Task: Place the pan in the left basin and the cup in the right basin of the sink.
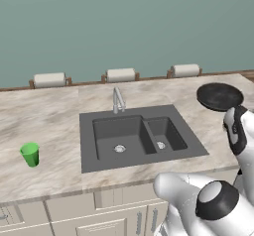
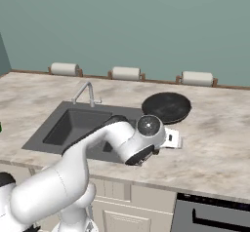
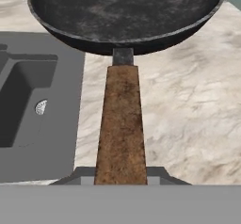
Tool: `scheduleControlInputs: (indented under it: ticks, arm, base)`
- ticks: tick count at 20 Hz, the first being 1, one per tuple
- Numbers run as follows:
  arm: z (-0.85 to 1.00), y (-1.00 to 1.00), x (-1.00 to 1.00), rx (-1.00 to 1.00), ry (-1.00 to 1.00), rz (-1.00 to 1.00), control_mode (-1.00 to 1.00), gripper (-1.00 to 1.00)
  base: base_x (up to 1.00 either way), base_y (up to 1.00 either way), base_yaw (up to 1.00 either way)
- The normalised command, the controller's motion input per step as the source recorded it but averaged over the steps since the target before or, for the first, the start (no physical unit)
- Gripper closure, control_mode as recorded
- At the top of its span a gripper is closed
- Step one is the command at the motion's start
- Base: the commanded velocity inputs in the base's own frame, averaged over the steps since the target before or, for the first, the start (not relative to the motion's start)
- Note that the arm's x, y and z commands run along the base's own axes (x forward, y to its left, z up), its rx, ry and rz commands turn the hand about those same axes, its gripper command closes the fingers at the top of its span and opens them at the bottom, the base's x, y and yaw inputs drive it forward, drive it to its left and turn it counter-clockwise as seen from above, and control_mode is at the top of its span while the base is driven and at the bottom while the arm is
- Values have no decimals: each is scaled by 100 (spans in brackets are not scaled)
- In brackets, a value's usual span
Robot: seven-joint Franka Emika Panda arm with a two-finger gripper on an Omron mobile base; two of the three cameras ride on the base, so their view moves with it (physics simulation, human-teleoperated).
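Observation:
My gripper (image 3: pixel 120 180) is shut on the brown handle of the black pan (image 3: pixel 123 11). The handle runs straight up from between the fingers to the bowl. The pan (image 1: pixel 220 96) is level over the marble counter, right of the sink (image 1: pixel 99 117), and looks slightly raised. From the right base it shows as the pan (image 2: pixel 166 106), just beyond my hand (image 2: pixel 168 138). The wide left basin (image 1: pixel 119 136) and narrow right basin (image 1: pixel 166 133) hold nothing. The right basin (image 3: pixel 23 96) lies left of the handle. The green cup (image 1: pixel 31 154) stands upright on the counter far left of the sink.
A curved silver faucet (image 1: pixel 118 100) rises behind the sink. Three paper towel rolls (image 1: pixel 121 75) line the back wall. The counter's front edge and cabinets (image 1: pixel 74 215) run below. A dark appliance front (image 2: pixel 210 216) sits under the counter at the right.

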Motion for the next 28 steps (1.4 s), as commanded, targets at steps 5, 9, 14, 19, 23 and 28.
scheduleControlInputs:
  ticks: [5, 9, 14, 19, 23, 28]
  arm:
    - [10, 56, 0, -4, 5, 8, -100, 100]
    - [4, 51, 0, -2, 6, 9, -100, 100]
    - [1, 49, 2, 0, 8, 9, -100, 100]
    - [0, 47, 3, 0, 9, 9, -100, 100]
    - [2, 44, 10, 0, 12, 11, -100, 100]
    - [2, 43, 12, 0, 12, 12, -100, 100]
  base:
    - [0, 0, 0]
    - [0, 0, 0]
    - [0, 0, 0]
    - [0, 0, 0]
    - [0, 0, 0]
    - [0, 0, 0]
